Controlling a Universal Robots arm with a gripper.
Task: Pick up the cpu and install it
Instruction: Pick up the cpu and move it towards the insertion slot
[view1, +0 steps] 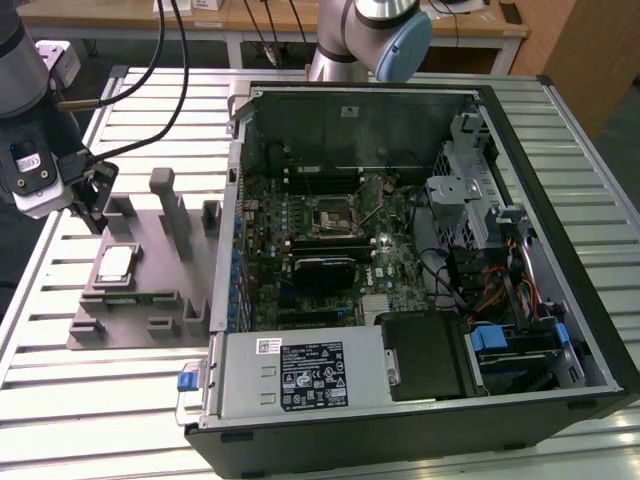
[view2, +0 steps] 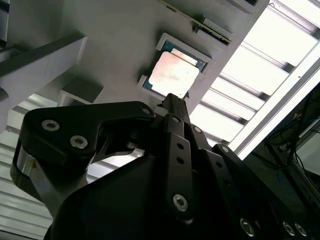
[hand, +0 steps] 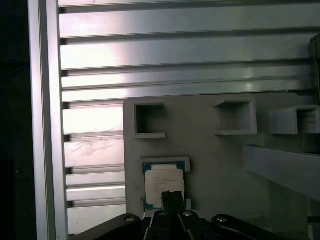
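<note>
The cpu (view1: 115, 265), a small square chip with a silvery top, lies flat in a shallow pocket of the grey holder plate (view1: 150, 310) at the exterior view's left. It also appears in both wrist views (view2: 172, 73) (hand: 161, 181). My gripper (view1: 97, 203) hangs above the plate, just short of the chip and apart from it. Its black fingertips (view2: 173, 102) (hand: 172, 198) are pressed together with nothing between them. The black square socket (view1: 330, 218) sits on the motherboard inside the open computer case (view1: 560, 150).
Upright grey posts (view1: 168, 210) and small brackets (hand: 150, 120) rise from the holder plate close to the chip. A black card (view1: 325, 270) lies below the socket. The case wall (view1: 232, 240) stands between plate and motherboard. The slatted metal table (view1: 90, 420) runs underneath.
</note>
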